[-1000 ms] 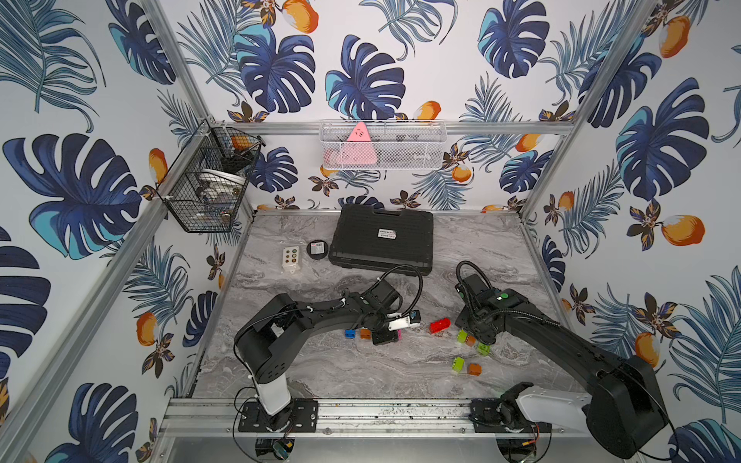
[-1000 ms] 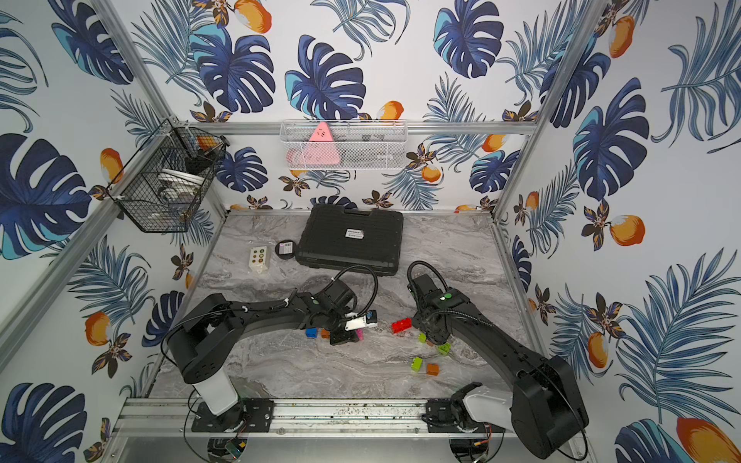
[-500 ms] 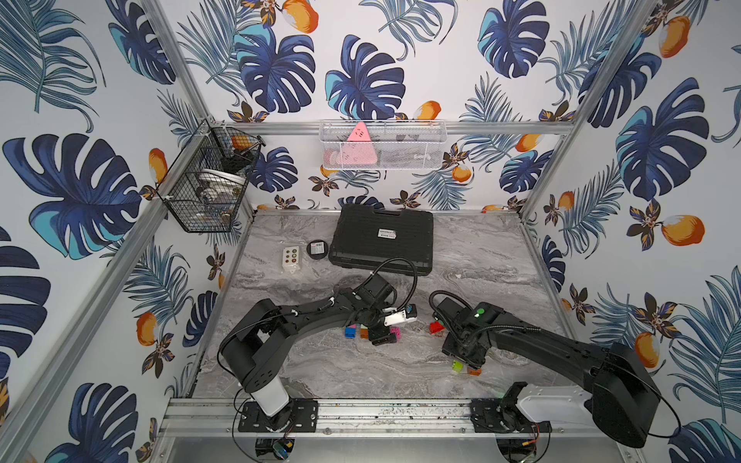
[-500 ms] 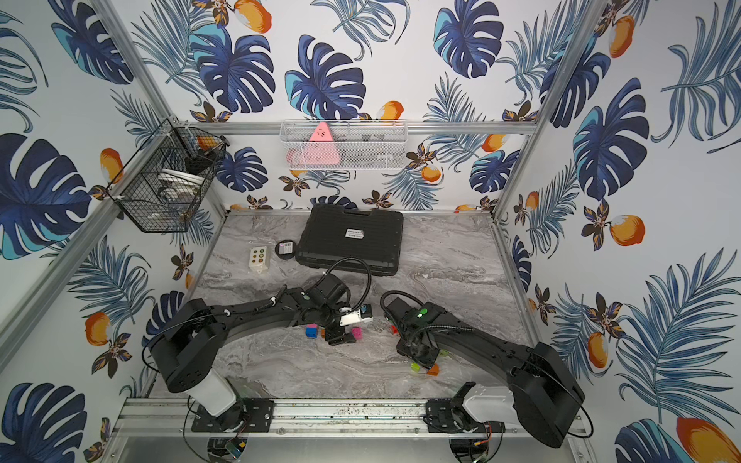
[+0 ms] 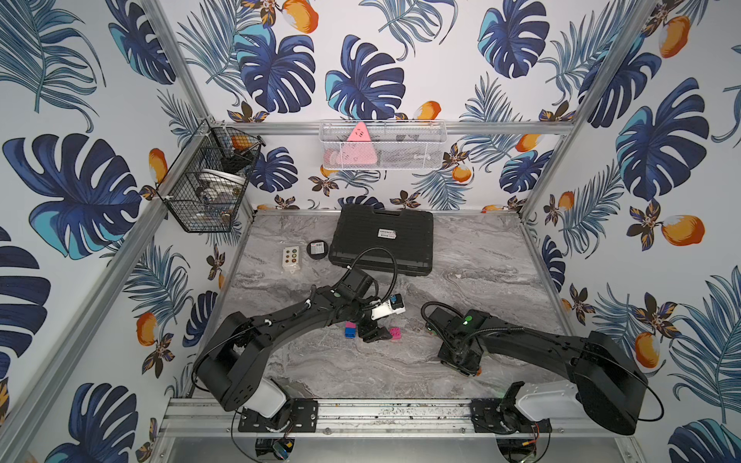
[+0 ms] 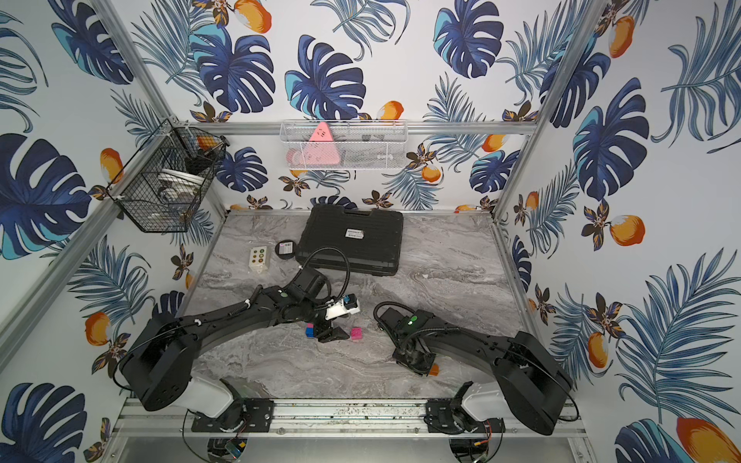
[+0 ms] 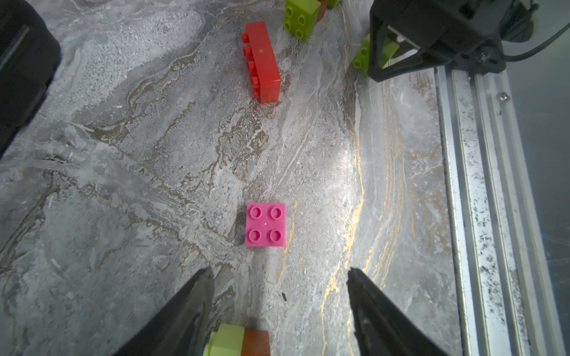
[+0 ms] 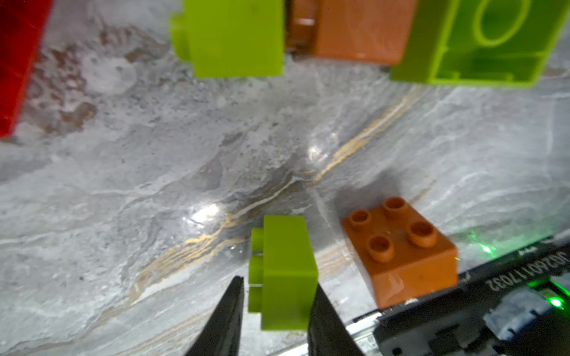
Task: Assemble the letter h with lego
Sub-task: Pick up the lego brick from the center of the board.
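- Right claw (image 8: 276,282): it stands narrow about a lime green brick (image 8: 287,262) that lies on its side on the table (image 8: 154,154). One finger touches the brick's smooth face, but I cannot tell whether the other meets the studs.
- My worry here is that a grip across the studs gives poor purchase, so I judge the brick may twist or pop free on lifting.
- Just beside that claw sits an orange brick (image 8: 401,252), studs up, and a sideways swing could knock it.
- Farther ahead of it lie more lego (image 8: 237,37), lime and orange, close together in a row.
- Left claw (image 7: 280,274): wide apart, holding nothing. A pink brick (image 7: 266,225) stands studs up just ahead of its fingertips, roughly centred, and a red brick (image 7: 263,58) lies well beyond.
- A lime-and-orange pair (image 7: 237,340) lies under that claw, between the fingers near their roots, so descending could strike it.
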### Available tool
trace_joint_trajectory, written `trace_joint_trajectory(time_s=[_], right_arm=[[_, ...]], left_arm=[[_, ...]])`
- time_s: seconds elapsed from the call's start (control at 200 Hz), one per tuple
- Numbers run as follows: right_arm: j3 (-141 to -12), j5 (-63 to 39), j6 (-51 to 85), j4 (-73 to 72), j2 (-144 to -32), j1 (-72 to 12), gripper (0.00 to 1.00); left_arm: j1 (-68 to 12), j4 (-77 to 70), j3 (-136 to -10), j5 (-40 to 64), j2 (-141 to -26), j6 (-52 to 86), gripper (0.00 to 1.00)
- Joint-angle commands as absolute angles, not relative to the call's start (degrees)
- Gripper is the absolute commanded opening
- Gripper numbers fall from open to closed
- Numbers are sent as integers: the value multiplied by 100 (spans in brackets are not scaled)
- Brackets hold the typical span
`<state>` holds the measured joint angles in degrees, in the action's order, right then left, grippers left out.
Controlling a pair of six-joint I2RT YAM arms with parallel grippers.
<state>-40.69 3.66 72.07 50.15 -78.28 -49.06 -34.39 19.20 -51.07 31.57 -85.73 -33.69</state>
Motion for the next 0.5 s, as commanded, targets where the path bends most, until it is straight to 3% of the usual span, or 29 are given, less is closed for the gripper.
trace_joint_trajectory(time_s=[0.0, 0.225, 0.496], right_arm=[[-4269, 596, 6812, 4734, -7983, -5039, 30], [-4688, 334, 5978, 4258, -8352, -5402, 27], [-4559, -795, 5609, 2411, -7392, -5617, 27]], left_arm=[[-3352, 1757, -5014, 3662, -8357, -3515, 77], [-3183, 1639, -4699, 4547, -8003, -3717, 78], [-2874, 1478, -4359, 5774, -7769, -3937, 83]])
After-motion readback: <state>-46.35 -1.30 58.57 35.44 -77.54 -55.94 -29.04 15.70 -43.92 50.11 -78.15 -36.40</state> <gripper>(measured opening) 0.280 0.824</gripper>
